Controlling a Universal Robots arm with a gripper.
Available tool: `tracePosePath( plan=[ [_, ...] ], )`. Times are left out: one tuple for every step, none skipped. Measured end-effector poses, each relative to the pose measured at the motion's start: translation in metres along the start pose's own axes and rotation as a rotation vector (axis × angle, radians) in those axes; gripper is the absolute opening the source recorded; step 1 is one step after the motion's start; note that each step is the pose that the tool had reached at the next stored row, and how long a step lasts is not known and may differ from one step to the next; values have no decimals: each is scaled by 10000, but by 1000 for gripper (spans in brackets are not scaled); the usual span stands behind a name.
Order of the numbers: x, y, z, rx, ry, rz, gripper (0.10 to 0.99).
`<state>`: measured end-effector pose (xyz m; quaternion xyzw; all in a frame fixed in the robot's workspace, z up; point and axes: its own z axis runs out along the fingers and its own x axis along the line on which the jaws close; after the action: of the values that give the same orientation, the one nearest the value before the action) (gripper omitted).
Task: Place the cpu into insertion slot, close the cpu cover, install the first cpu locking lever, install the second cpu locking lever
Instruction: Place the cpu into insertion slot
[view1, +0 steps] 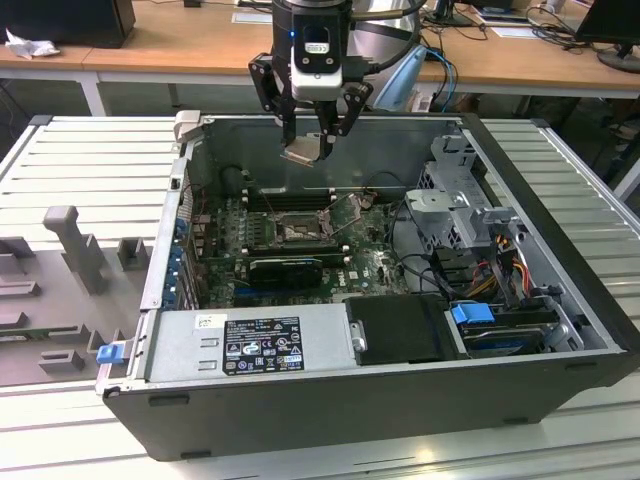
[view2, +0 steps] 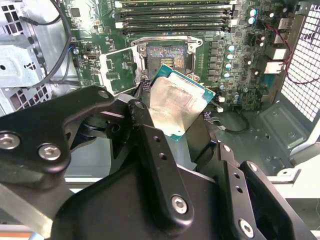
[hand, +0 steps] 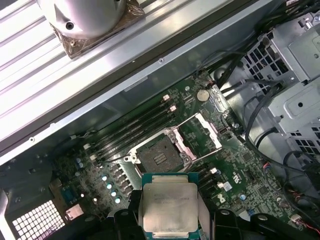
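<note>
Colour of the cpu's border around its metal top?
Teal-green on the cpu; clearest in the first wrist view.

Nothing reads clearly from here: the sticker (view1: 262, 345) on the power supply (view1: 322, 340) and faint etching on the cpu (hand: 169, 207) are illegible.

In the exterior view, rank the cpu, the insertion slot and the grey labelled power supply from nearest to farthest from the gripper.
1. cpu: gripped in the gripper, above the case's far side.
2. insertion slot: below the gripper, on the green board.
3. power supply: along the case's near wall, toward the exterior view's left.
</note>
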<state>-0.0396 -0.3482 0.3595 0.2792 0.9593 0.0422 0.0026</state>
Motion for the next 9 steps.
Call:
tracePosePath(
  plan=[
    [0,0,0,0,-2,32,529],
    [0,0,1,-1,-5,52,529],
    [0,0,1,-2,-6,80,529],
    [0,0,1,-2,-10,124,529],
    [0,0,2,-3,-13,152,529],
    [0,0,3,-4,-15,186,529],
    [0,0,3,-4,-18,217,529],
    [0,0,4,-4,-20,243,529],
    [0,0,5,-5,-24,286,529]
  ],
)
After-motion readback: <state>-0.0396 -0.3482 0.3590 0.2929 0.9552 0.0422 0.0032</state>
